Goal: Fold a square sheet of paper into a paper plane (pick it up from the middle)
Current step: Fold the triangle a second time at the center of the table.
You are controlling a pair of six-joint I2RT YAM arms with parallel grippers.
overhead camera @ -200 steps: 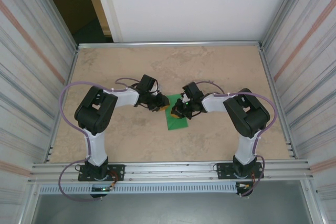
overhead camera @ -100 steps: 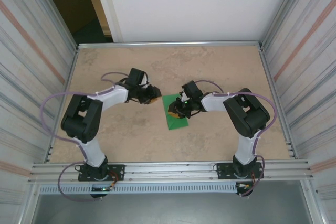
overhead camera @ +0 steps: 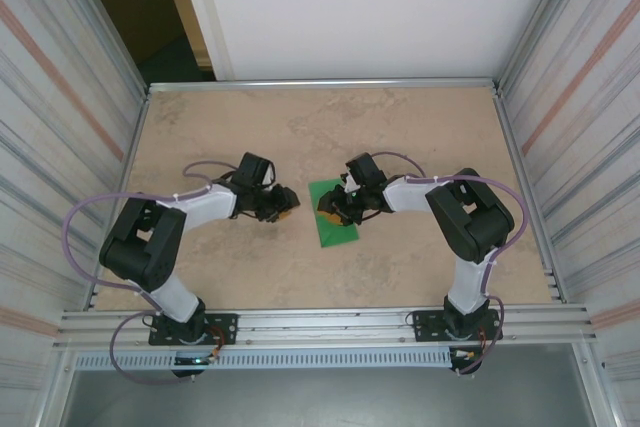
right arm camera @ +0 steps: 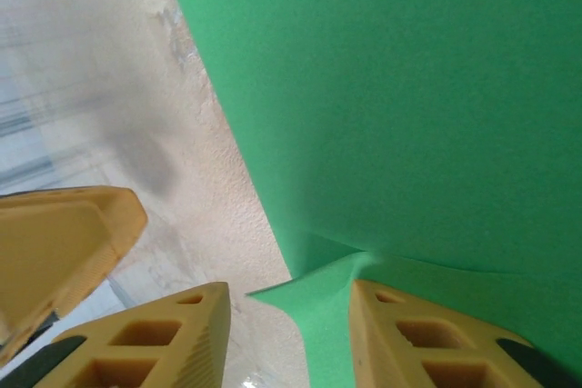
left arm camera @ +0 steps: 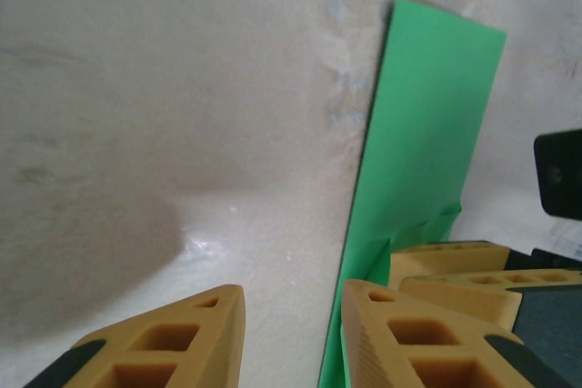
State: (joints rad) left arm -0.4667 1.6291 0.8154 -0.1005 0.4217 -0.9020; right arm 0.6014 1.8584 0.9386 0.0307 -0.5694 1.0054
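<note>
The square sheet of paper (overhead camera: 340, 234) is seen lying on the table (overhead camera: 420, 127), folded narrow. Just left of it, the left gripper (left arm camera: 291, 290) is held parted and empty. At its left edge, the right gripper's (right arm camera: 289, 288) jaws are parted around 1 raised corner, seemingly unclamped.

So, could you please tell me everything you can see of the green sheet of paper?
The green sheet of paper is thin, bright, plain and unmarked. It lies flat near the middle of the beige table as a long rectangle. At one edge a small flap puckers up between the open fingers of the right tool; whether they touch it is unclear.
</note>
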